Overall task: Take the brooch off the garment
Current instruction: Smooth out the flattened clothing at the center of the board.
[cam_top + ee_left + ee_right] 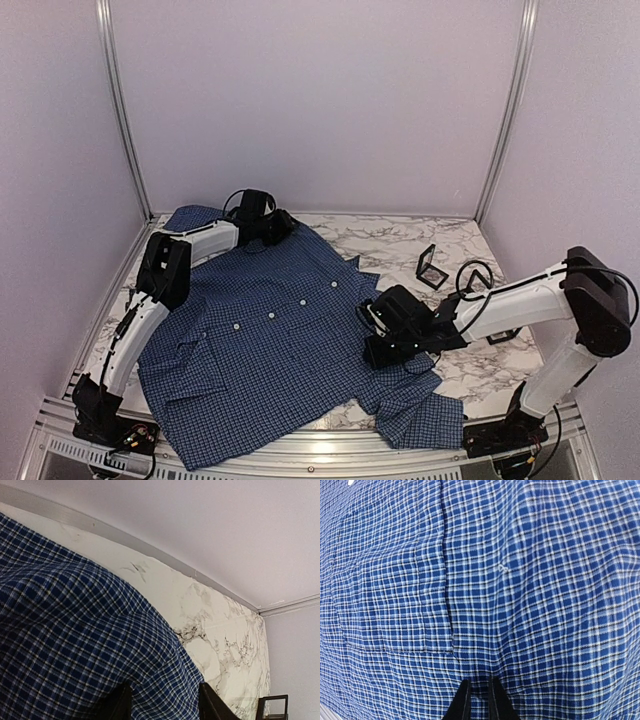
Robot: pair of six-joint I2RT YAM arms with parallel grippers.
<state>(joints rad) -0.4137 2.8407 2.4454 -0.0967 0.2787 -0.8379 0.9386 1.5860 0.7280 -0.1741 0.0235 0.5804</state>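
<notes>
The garment (260, 345), a dark blue checked shirt with white buttons (271, 315), lies spread over the marble table (400, 240). The brooch shows in no view. My left gripper (284, 228) is at the shirt's far edge near the collar. In the left wrist view it (165, 705) is open, its fingers (120, 705) standing wide apart over a raised hump of the shirt (75, 645). My right gripper (372, 336) is on the shirt's right side. In the right wrist view it (479, 697) is nearly closed, pinching a small pucker of the shirt cloth (545, 580) beside the chest pocket (380, 605).
A small black-framed piece (432, 267) stands on the marble behind the right arm and also shows in the left wrist view (272, 707). Another dark piece (503, 337) lies by the right forearm. Grey walls and metal posts close in the table.
</notes>
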